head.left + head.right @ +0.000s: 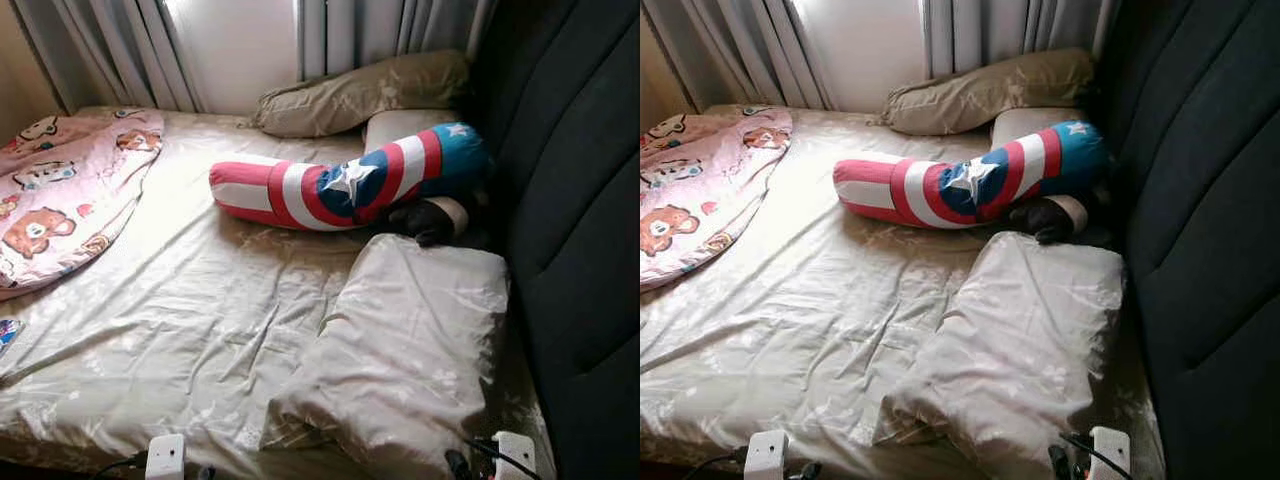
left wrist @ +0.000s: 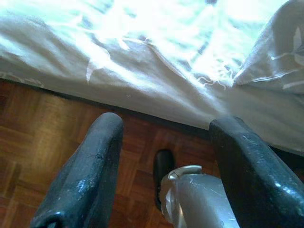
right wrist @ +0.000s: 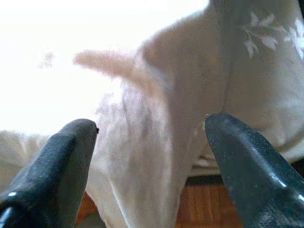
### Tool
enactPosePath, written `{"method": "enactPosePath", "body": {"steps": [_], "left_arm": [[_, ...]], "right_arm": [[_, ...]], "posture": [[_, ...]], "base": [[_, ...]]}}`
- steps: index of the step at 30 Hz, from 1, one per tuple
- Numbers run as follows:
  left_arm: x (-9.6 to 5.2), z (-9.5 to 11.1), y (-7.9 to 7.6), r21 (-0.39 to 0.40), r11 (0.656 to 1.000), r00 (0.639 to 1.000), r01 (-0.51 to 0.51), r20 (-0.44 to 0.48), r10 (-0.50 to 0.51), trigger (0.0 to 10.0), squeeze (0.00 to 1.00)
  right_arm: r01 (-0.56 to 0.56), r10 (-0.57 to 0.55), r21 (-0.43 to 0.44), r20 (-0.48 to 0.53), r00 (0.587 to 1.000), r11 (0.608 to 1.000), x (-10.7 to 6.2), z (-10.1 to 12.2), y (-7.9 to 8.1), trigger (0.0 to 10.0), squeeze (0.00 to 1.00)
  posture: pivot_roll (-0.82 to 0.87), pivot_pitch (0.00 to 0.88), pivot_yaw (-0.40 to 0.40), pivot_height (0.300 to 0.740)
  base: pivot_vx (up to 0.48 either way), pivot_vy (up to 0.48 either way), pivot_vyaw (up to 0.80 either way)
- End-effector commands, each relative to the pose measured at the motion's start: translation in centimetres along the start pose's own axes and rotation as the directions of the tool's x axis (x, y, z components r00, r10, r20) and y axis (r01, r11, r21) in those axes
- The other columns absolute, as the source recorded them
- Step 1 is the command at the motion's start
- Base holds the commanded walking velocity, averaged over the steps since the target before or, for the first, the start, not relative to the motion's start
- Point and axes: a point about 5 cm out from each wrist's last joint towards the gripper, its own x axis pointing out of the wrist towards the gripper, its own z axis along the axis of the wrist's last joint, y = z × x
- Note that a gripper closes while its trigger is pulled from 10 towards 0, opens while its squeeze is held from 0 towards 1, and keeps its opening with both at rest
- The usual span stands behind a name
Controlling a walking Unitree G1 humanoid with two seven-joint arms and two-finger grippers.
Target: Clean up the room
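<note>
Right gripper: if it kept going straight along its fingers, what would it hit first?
Most likely the near corner of the beige pillow, which lies dead ahead of the open right gripper at the edge of the bed. Depth is unclear.

A dark thing hides partly under the striped pillow; I cannot tell what it is. The pink blanket is cut off at the picture's left edge.

Home bedroom: bed, pillows.
</note>
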Motion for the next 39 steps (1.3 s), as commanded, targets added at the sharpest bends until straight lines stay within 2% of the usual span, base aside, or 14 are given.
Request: {"method": "enactPosePath", "body": {"steps": [1,3,4,5,7,11,13,15,21,23,26,30,34,39], "left_arm": [[-0.2,-0.1,0.7,-0.006,1.000,1.000,-0.015,0.008,0.015,10.0,0.00],[0.6,4.3,-0.2,0.019,0.999,0.979,0.027,0.200,-0.030,10.0,0.00],[0.8,7.0,-0.6,0.036,0.998,0.948,0.045,0.315,-0.054,10.0,0.00],[0.8,7.9,-0.5,0.047,0.998,0.936,0.045,0.347,-0.059,10.0,0.00],[0.6,9.5,-0.1,0.069,0.997,0.910,0.044,0.408,-0.068,10.0,0.00],[0.3,11.5,0.0,0.101,0.993,0.871,0.057,0.480,-0.099,10.0,0.00],[0.2,11.9,0.0,0.105,0.993,0.865,0.060,0.491,-0.104,10.0,0.00],[-0.2,13.0,-0.2,0.121,0.990,0.831,0.078,0.541,-0.132,10.0,0.00],[-0.7,13.7,-0.4,0.131,0.988,0.797,0.088,0.585,-0.148,10.0,0.00],[-1.0,14.2,-0.6,0.163,0.984,0.780,0.077,0.605,-0.161,10.0,0.00],[-1.4,14.7,-0.7,0.213,0.976,0.759,0.052,0.627,-0.177,10.0,0.00],[-2.2,16.2,-0.1,0.247,0.969,0.726,0.023,0.662,-0.186,10.0,0.00],[-2.3,17.0,0.1,0.244,0.969,0.719,0.018,0.671,-0.183,10.0,0.00],[-2.7,18.6,-0.3,0.210,0.977,0.691,0.031,0.702,-0.173,10.0,0.00]], "right_arm": [[-0.004,0.004,-0.015,0.004,1.000,1.000,-0.1,-0.2,0.2,10.0,0.00],[0.017,-0.016,-0.027,0.015,1.000,0.999,-0.2,-0.4,0.2,10.0,0.00],[0.012,-0.011,-0.029,0.042,0.999,1.000,0.8,1.1,1.5,10.0,0.00],[0.014,-0.011,-0.037,0.065,0.998,0.999,2.0,3.3,3.1,10.0,0.00],[0.026,-0.022,-0.028,0.121,0.992,0.999,3.3,6.7,5.3,10.0,0.00],[0.042,-0.052,0.060,0.178,0.983,0.997,3.4,8.0,5.2,10.0,0.00],[0.043,-0.055,0.068,0.184,0.981,0.997,3.4,8.3,5.1,10.0,0.00],[0.073,-0.087,0.075,0.197,0.977,0.995,3.5,8.9,4.7,10.0,0.00],[0.141,-0.161,0.098,0.232,0.959,0.985,3.5,10.4,3.7,10.0,0.00],[0.163,-0.182,0.098,0.242,0.953,0.982,3.4,10.8,3.1,10.0,0.00],[0.235,-0.242,0.060,0.219,0.945,0.970,3.1,10.5,1.8,10.0,0.00],[0.306,-0.325,0.111,0.243,0.914,0.945,2.5,10.3,0.0,10.0,0.00],[0.313,-0.331,0.114,0.222,0.917,0.943,2.4,9.5,-0.3,10.0,0.00],[0.282,-0.304,0.155,0.139,0.942,0.947,2.3,6.8,0.5,10.0,0.00]], "posture": [[0.11,0.072,0.007,0.736],[0.13,0.100,0.027,0.736],[0.13,0.107,0.032,0.736],[0.14,0.121,0.043,0.736],[0.14,0.141,0.068,0.736],[0.18,0.176,0.096,0.736],[0.18,0.176,0.096,0.736],[0.19,0.197,0.106,0.736],[0.17,0.210,0.095,0.736],[0.17,0.216,0.087,0.736],[0.17,0.218,0.082,0.736],[0.15,0.212,0.073,0.736],[0.14,0.206,0.072,0.736],[0.14,0.198,0.078,0.736]], "base": [[0.000,0.000,0.00],[0.000,0.000,0.00],[0.000,0.000,0.00],[0.000,0.000,0.00],[0.000,0.000,0.00],[0.000,0.000,0.00],[0.000,0.000,0.00],[0.000,0.000,0.00],[0.000,0.000,0.00],[0.000,0.000,0.00],[0.000,0.000,0.00],[0.000,0.000,0.00],[0.000,0.000,0.00],[0.000,0.000,0.00]]}}
